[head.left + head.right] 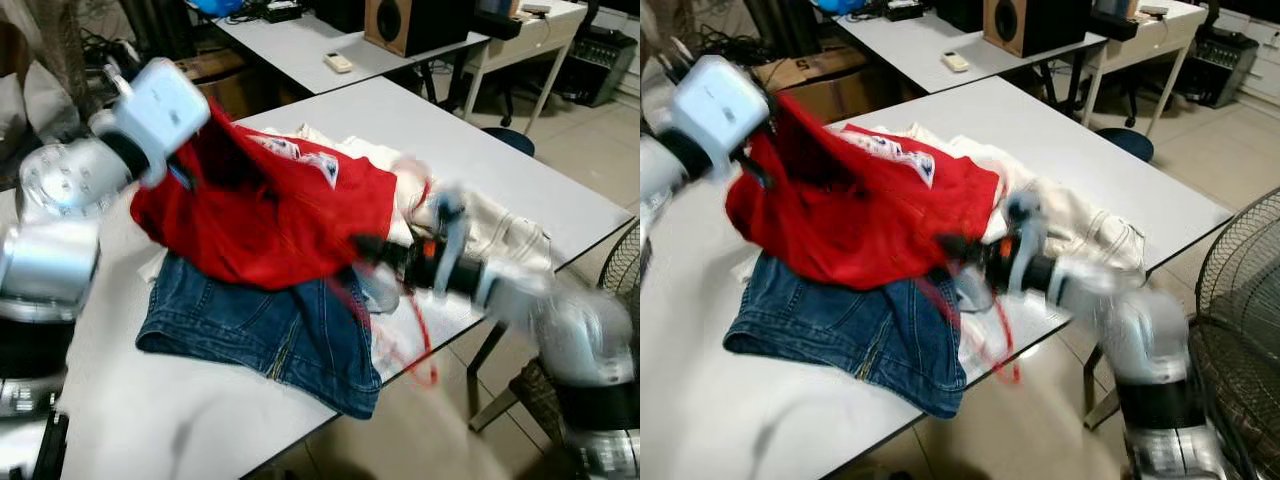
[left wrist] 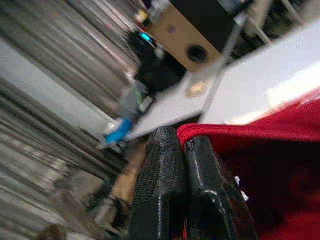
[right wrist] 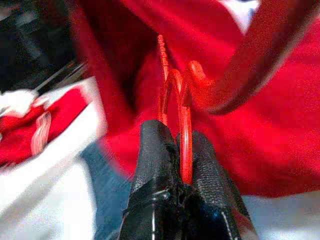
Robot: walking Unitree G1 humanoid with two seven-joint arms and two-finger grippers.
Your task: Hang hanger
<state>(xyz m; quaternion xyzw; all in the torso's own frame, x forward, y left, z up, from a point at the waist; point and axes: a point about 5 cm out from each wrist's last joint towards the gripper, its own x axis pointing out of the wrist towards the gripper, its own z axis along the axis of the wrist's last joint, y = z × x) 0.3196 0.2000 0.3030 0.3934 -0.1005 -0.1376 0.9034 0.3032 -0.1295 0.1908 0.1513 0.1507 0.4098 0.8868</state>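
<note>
The right hand [image 3: 184, 150], clamped on the red hanger [image 3: 186, 107], points it ahead into the red shirt [image 1: 270, 215] the left hand [image 2: 185, 165] pinches up.

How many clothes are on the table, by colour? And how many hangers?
Red clothes: at least 2, one of them the red shirt, its edge pinched by the left end effector
Blue clothes: 1, the denim piece
White clothes: at least 1, the white pile
Hangers: 1, the red hanger in the right end effector
Total: at least 5
</note>
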